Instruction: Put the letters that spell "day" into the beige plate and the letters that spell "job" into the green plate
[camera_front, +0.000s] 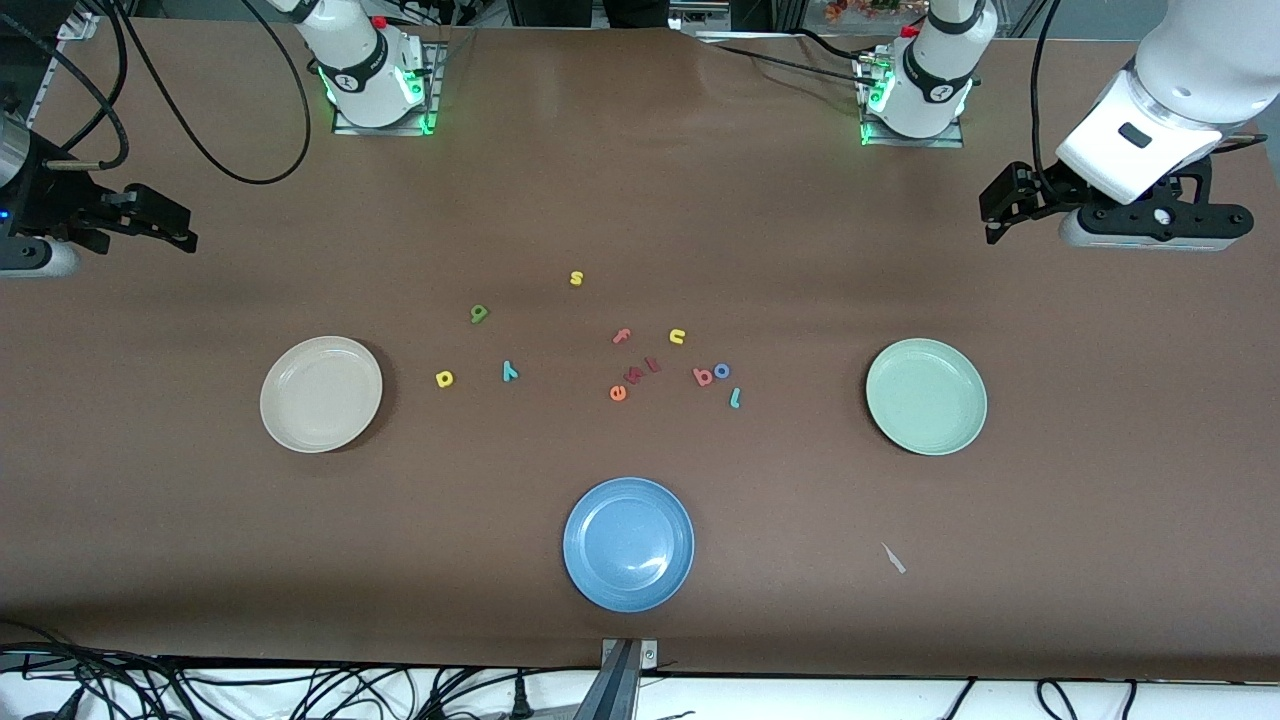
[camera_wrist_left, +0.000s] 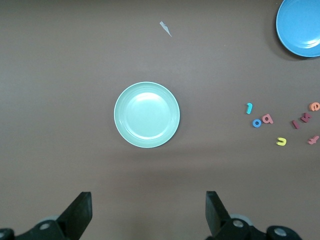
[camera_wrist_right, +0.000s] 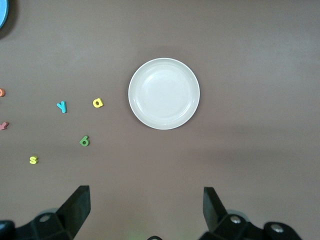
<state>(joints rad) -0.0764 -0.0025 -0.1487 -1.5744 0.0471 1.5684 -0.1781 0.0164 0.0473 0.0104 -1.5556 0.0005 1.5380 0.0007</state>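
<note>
The beige plate (camera_front: 320, 393) (camera_wrist_right: 164, 93) lies empty toward the right arm's end of the table. The green plate (camera_front: 926, 396) (camera_wrist_left: 146, 115) lies empty toward the left arm's end. Between them, on the table, are the yellow a (camera_front: 445, 378) (camera_wrist_right: 98, 103), green d (camera_front: 479, 314) (camera_wrist_right: 84, 141) and teal y (camera_front: 510, 372) (camera_wrist_right: 62, 106), and, closer to the green plate, the light blue j (camera_front: 735, 398) (camera_wrist_left: 249, 108), dark blue o (camera_front: 721, 371) (camera_wrist_left: 257, 123) and pinkish b (camera_front: 703, 377) (camera_wrist_left: 268, 119). My left gripper (camera_front: 990, 212) (camera_wrist_left: 148, 210) and right gripper (camera_front: 188, 228) (camera_wrist_right: 146, 207) hang open and empty high over their own ends of the table.
A blue plate (camera_front: 628, 543) (camera_wrist_left: 300, 25) sits nearest the front camera. Other letters lie mid-table: a yellow s (camera_front: 576, 278), yellow u (camera_front: 677, 337), pink f (camera_front: 621, 336), red pieces (camera_front: 642, 370) and an orange e (camera_front: 618, 393). A small paper scrap (camera_front: 893, 558) lies near the green plate.
</note>
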